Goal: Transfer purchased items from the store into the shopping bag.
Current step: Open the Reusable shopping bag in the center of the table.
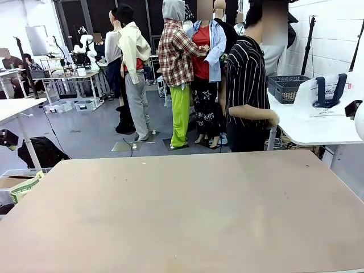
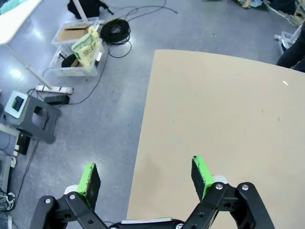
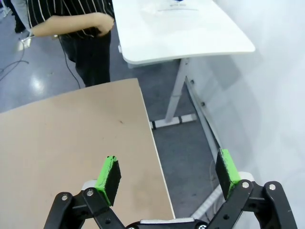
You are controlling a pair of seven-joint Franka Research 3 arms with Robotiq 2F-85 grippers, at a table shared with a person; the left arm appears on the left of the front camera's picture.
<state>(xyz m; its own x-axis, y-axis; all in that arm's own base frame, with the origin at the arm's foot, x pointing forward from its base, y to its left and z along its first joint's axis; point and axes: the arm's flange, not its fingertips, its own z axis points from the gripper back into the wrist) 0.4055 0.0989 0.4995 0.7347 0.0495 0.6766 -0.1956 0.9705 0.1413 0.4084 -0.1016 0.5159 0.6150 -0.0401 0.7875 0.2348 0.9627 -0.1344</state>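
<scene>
The store, a dark lattice basket (image 1: 287, 86), stands on a white side table (image 1: 318, 128) at the far right. Beside it sits the shopping bag (image 1: 330, 96), white with dark blue handles. The purchased items are out of view. A person in a striped shirt stands at the far side, one hand (image 1: 267, 118) held toward that side table. My left gripper (image 2: 145, 175) hangs open over the left edge of the beige table (image 2: 224, 124), nothing between its green pads. Over the table's right edge my right gripper (image 3: 167, 172) is open too and holds nothing.
The beige table top (image 1: 182, 210) is bare. Left of it on the floor lie clear boxes (image 2: 76, 45), a cable coil (image 2: 114, 31) and a grey step stool (image 2: 31, 114). The side table's leg (image 3: 176, 102) stands close to the right edge.
</scene>
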